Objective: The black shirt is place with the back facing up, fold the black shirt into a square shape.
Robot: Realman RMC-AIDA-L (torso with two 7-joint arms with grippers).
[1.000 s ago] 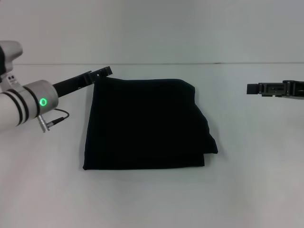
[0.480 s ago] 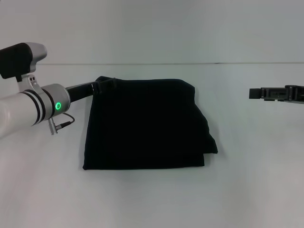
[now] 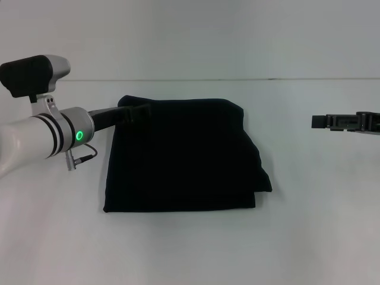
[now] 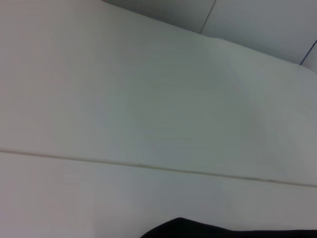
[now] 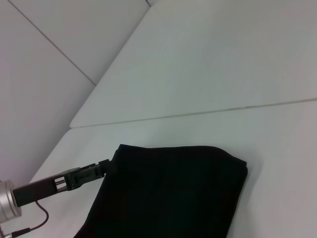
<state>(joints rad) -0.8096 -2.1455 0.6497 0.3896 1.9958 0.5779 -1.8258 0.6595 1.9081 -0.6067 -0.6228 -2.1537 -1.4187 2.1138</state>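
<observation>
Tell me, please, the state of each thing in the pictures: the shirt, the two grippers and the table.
black shirt: folded into a rough square, lying flat on the table, its right edge uneven.
left gripper: at the shirt's far left corner.
right gripper: off to the right above the table, apart from the shirt, holding nothing.
table: white, carrying only the shirt.

Even, bright, diffuse light — faint shadows, soft focus, no glare
</observation>
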